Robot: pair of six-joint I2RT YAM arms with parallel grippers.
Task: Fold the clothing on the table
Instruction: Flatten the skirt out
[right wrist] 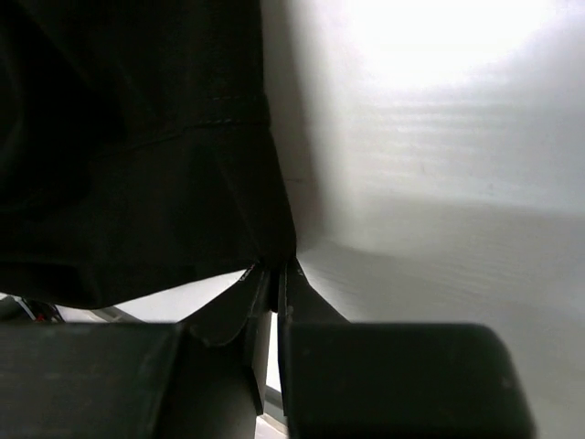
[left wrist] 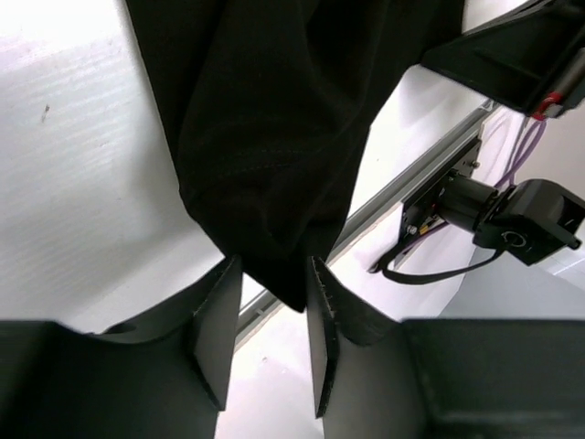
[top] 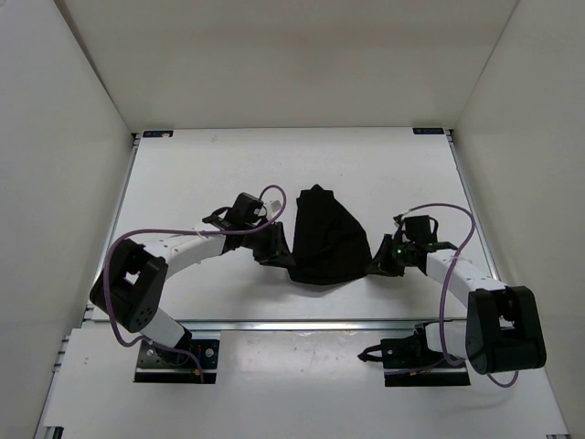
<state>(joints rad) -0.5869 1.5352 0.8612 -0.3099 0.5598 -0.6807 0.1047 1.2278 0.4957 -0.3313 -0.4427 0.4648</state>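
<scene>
Clothing, black and bunched, lies on the middle of the white bench in the overhead view. The left fingers are at its 9 o'clock edge and the right fingers at 4 o'clock.

Left wrist view: the left fingers stand partly apart, with a fabric corner hanging between them.

Right wrist view: the right fingers are pressed together, pinching a fabric corner.
</scene>
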